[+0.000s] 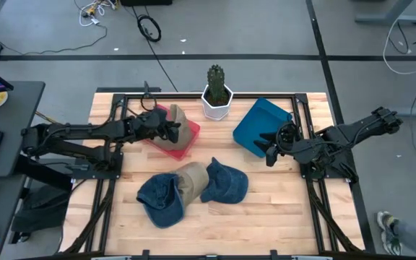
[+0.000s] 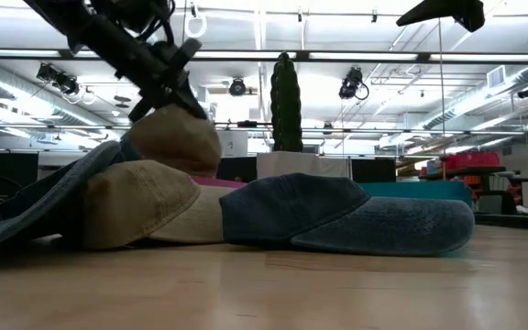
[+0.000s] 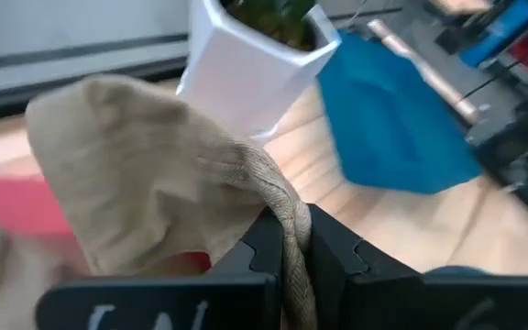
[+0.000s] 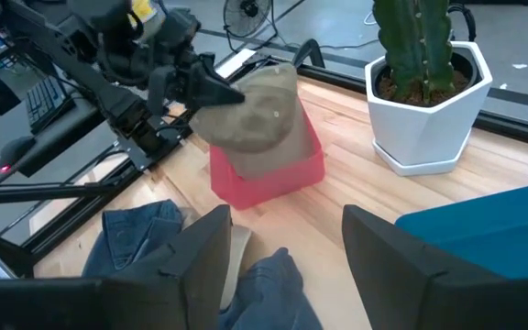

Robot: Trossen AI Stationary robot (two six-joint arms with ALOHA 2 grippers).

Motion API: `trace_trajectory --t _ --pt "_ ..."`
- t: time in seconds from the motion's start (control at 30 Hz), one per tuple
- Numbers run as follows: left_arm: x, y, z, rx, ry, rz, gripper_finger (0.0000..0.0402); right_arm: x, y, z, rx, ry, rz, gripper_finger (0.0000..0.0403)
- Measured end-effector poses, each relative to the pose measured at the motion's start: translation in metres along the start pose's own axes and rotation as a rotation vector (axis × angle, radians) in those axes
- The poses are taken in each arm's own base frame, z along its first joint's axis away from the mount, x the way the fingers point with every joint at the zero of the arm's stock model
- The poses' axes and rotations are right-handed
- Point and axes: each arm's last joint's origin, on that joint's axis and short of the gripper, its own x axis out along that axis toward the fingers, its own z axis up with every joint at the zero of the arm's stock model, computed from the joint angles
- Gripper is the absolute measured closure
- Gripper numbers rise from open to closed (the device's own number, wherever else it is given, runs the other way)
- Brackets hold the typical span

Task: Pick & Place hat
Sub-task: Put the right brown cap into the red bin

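Fingers of the left gripper (image 1: 170, 131) are pinched nearly shut on the edge of a tan hat (image 1: 172, 124), whose cloth runs up between them in the left wrist view. That hat hangs over the red bin (image 1: 185, 139), at about ten o'clock from the counter's (image 1: 266, 217) middle in the high view, with its crown bulging toward the white cactus pot (image 1: 217, 103) at twelve o'clock.

Fingers of the right gripper (image 1: 271, 152) stand well apart and hold nothing; they hover at about three o'clock, just beside the blue bin (image 1: 255, 124).

Three more hats lie bunched near the counter's middle toward six o'clock: a blue denim hat (image 1: 161, 198), a second tan hat (image 1: 192, 180) partly tucked against it, and another denim hat (image 1: 226, 182) on the three o'clock side.

By the look of it, the coming move is a release into the red bin, which sits directly under the held hat, so a short lowering should do. The left arm is plainly the nearer one.
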Motion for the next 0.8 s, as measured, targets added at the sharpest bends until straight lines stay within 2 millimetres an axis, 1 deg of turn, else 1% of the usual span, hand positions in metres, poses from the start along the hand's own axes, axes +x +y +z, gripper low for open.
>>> trace_trajectory --t 0.2,0.4,0.5,0.63,0.8 --pt "0.006 0.018 -0.008 0.007 0.013 0.081 0.0374 0.0 0.0 0.0 0.0 0.0 0.0 0.0191" --pt "0.008 0.031 -0.005 0.058 0.015 0.144 0.0374 0.0 0.0 0.0 0.003 0.0 0.0 0.0191" --pt "0.009 0.035 -0.002 0.087 0.024 0.145 0.0374 0.0 0.0 0.0 0.005 -0.001 0.001 0.0191" --pt "0.01 0.043 -0.001 0.127 0.051 0.177 0.0374 0.002 0.002 -0.001 0.001 0.002 -0.003 0.0191" --pt "0.01 0.057 -0.003 0.128 0.124 0.243 0.0374 0.008 0.007 -0.004 0.005 -0.001 0.001 0.0191"
